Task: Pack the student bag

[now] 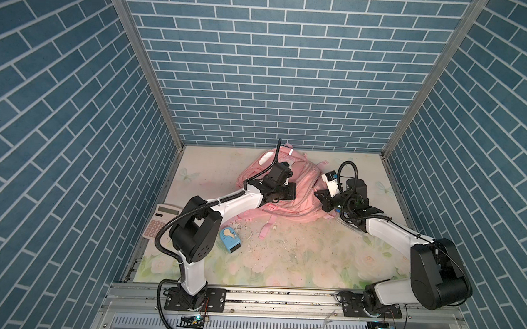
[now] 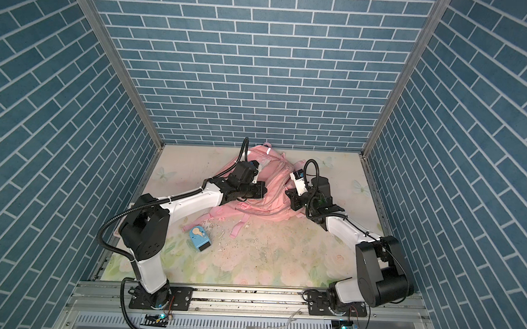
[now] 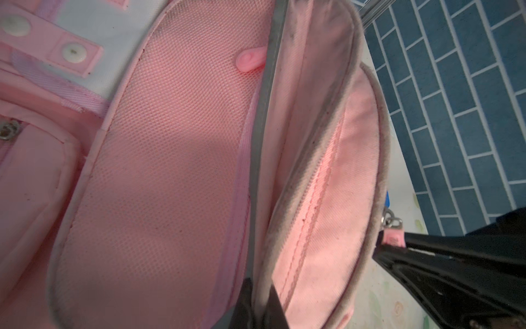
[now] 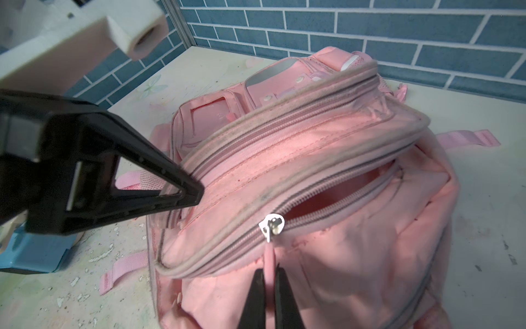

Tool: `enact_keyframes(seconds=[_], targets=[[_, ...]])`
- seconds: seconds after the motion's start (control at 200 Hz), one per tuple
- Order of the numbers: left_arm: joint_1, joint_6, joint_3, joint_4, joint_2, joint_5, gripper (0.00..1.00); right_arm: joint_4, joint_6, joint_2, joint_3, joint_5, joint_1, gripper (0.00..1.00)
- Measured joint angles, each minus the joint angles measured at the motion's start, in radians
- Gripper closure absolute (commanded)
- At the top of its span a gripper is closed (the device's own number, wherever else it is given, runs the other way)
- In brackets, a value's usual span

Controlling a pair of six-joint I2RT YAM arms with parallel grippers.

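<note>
Blue brick-patterned walls (image 1: pixel 260 64) are closing in on three sides, with bare aluminium posts (image 1: pixel 146 65) running up the two far corners. The worktop (image 1: pixel 297 264) is wearing a pale cover printed with roses and butterflies, and white flecks (image 1: pixel 254 232) are lying scattered over its middle. A grey metal rail (image 1: pixel 281 297) is running along the near edge, catching soft, even light.

student bag (image 1: pixel 300 200): large soft pink fabric backpack, far centre of scene, slumped and crumpled. Pocketed front turned far-left: clear window patch (image 4: pixel 210 114), white snap studs, white reflective strip (image 1: pixel 291 150) at far end. Several zip rows, piping soiled grey. Main compartment zip partly undone, dark pink gap (image 4: pixel 341 190) showing; silver slider with pink zipper pull (image 4: pixel 269 256) at gap's end. Front pocket zips closed. Pink straps (image 1: pixel 266 228) trailing toward near side.
</note>
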Motion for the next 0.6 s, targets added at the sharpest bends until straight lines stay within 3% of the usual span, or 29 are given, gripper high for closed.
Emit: enact_keyframes(seconds=[0.265,0.6], targets=[[0.024,-0.072,0.012,0.050,0.010,0.046,1.00,0.031,0.005,-0.068,-0.084,0.019,0.068,1.00],[0.056,-0.136,0.027,0.092,0.010,0.109,1.00,0.153,0.055,-0.095,-0.171,0.171,0.216,1.00]])
